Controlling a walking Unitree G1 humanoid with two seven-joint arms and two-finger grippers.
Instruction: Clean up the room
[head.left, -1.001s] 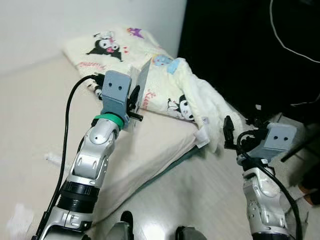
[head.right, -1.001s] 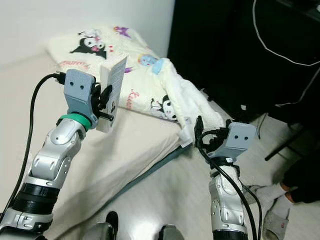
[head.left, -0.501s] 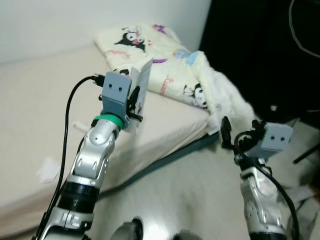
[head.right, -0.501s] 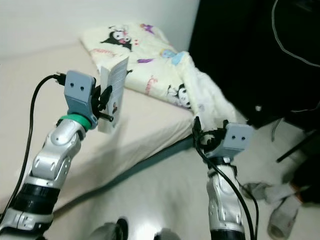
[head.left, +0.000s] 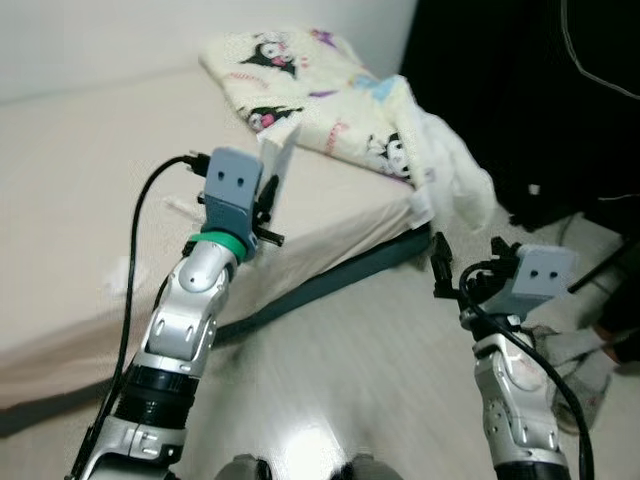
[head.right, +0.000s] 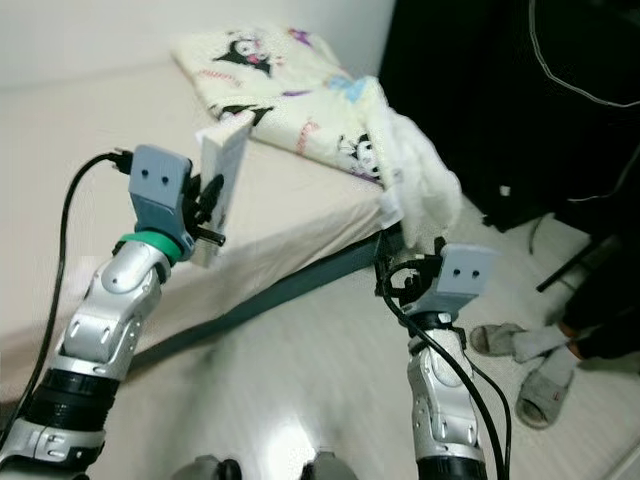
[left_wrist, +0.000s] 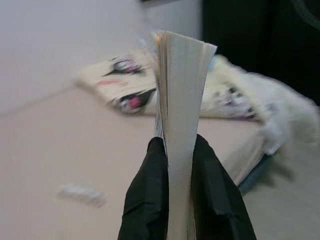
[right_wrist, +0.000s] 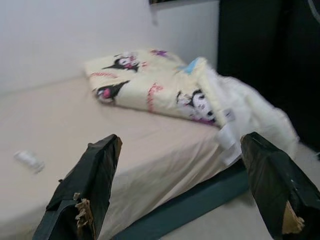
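So the left gripper (left_wrist: 180, 165) is held up over the side edge of the low bed with the beige sheet (head.left: 90, 190), and it's pinching a thin white paperback book (head.left: 277, 165) between its two black fingers (left_wrist: 147, 195). The book stands upright, spine end down in the grip, with its page block fanning a bit at the top in the left wrist view. The silver left arm (head.left: 185, 320) has a green band at the wrist and a black cable looping off it. The right gripper (right_wrist: 180, 190) hangs out over the pale glossy floor (head.left: 340, 370) just off the bed's near corner, fingers spread wide apart with nothing between them. In the right wrist view it points at the bed. Up at the far corner of the bed by the white wall there's a folded cream blanket with black-and-pink cartoon prints (head.left: 300, 70), and a fluffy white part of it (head.left: 450, 175) spills over the bed's edge toward the black curtain (head.left: 520, 90). A small crumpled white scrap (right_wrist: 29, 160) lies on the sheet, well apart from the blanket. On the floor to the right, a pair of grey slippers (head.right: 535, 365) sits next to someone's foot in a dark trouser leg (head.right: 605, 325).
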